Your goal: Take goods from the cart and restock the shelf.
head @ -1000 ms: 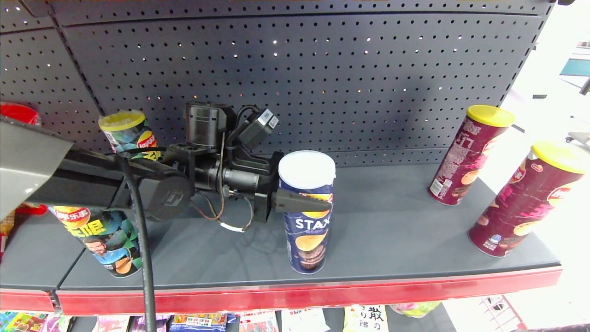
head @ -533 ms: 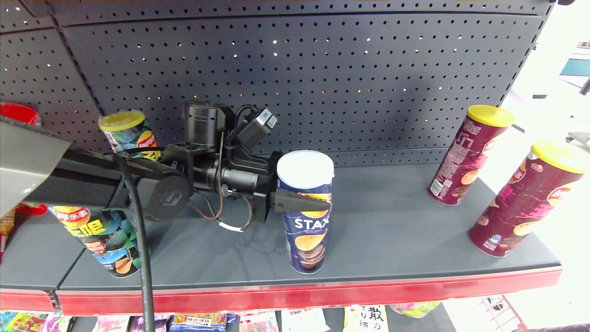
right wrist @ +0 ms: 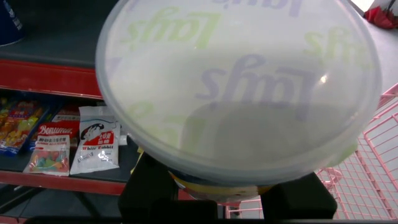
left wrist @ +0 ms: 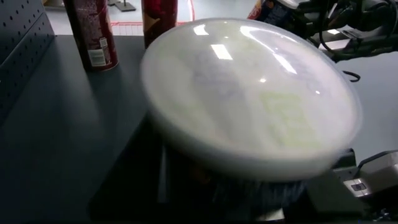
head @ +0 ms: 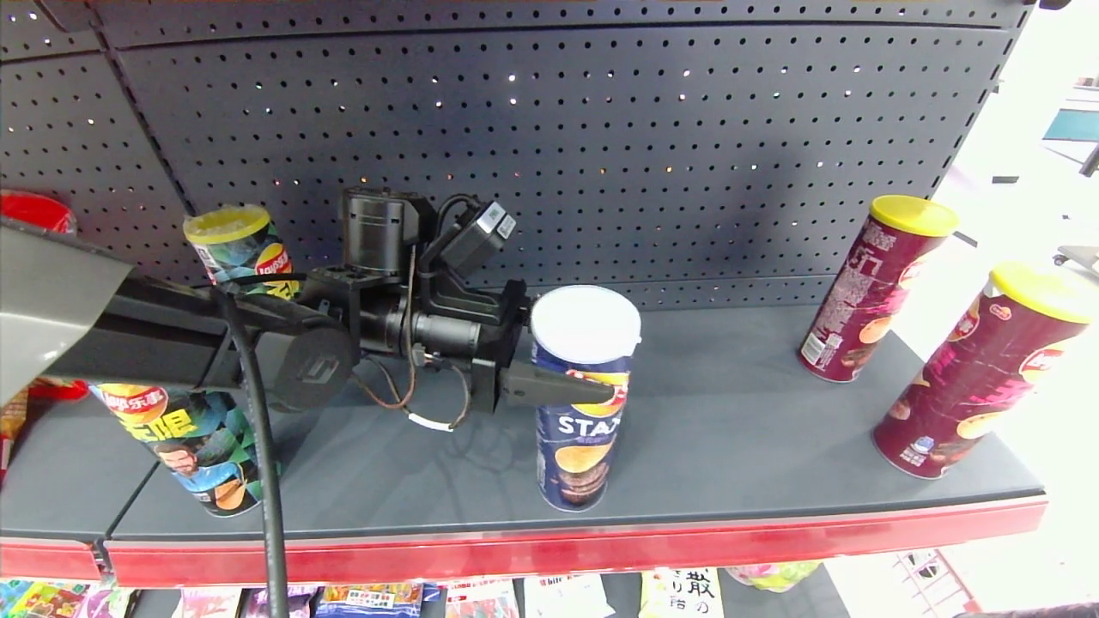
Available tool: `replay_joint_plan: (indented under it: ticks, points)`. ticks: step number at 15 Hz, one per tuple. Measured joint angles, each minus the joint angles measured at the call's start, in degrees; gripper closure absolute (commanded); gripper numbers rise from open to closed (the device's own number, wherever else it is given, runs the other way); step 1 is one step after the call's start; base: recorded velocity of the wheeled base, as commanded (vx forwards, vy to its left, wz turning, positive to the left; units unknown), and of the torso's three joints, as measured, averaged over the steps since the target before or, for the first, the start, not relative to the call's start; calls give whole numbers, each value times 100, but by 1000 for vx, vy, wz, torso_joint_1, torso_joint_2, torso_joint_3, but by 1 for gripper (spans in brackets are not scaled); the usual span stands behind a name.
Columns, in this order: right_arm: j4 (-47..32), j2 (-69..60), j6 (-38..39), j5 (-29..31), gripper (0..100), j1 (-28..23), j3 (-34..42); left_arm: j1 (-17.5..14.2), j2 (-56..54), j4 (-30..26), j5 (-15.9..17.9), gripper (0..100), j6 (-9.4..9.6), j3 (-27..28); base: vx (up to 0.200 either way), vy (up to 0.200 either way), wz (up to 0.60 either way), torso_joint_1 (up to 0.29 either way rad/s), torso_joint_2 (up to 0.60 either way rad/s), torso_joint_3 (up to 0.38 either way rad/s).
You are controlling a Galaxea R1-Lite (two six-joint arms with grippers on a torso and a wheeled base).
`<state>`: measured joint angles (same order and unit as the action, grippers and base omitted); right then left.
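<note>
A blue chip can [head: 582,403] with a white lid stands on the grey shelf [head: 738,421], leaning with its top to the right. My left gripper [head: 573,388] comes in from the left and is opening around the can's upper part. In the left wrist view the white lid [left wrist: 249,99] looms close above the black fingers [left wrist: 134,186]. My right gripper [right wrist: 224,202] is shut on a second can with a clear lid [right wrist: 239,87], held out in front of the shelf's red edge [right wrist: 43,78].
Two maroon cans with yellow lids [head: 869,287] [head: 983,378] lean at the shelf's right end. Two teal cans [head: 240,249] [head: 199,446] stand at the left, behind my arm. Open shelf lies between the blue can and the maroon ones. Snack packets [right wrist: 93,146] hang below; a pink cart [right wrist: 373,180] is beside them.
The blue can's top has tipped to the right while its base stayed put. My left gripper stayed around it and opened wider.
</note>
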<state>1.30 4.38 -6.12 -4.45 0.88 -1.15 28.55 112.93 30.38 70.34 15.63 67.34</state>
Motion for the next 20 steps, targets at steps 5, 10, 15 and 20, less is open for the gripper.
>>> replay_joint_plan:
  ticks: [5,10,15,20]
  points:
    - [0,-13,-1,-1,100,0,0,-5,-382,40,-22,0,-11,-629,0,0,0,0,0,0]
    - [0,-61,0,-9,100,2,0,-184,-1162,141,-358,0,43,-1754,0,0,0,0,0,0]
    - [0,-69,-9,-50,100,46,0,-385,-1731,1134,-892,0,29,-2625,0,0,0,0,0,0]
    - [0,-151,-85,-33,100,30,0,-402,-1916,1147,-1220,0,22,-2798,0,0,0,0,0,0]
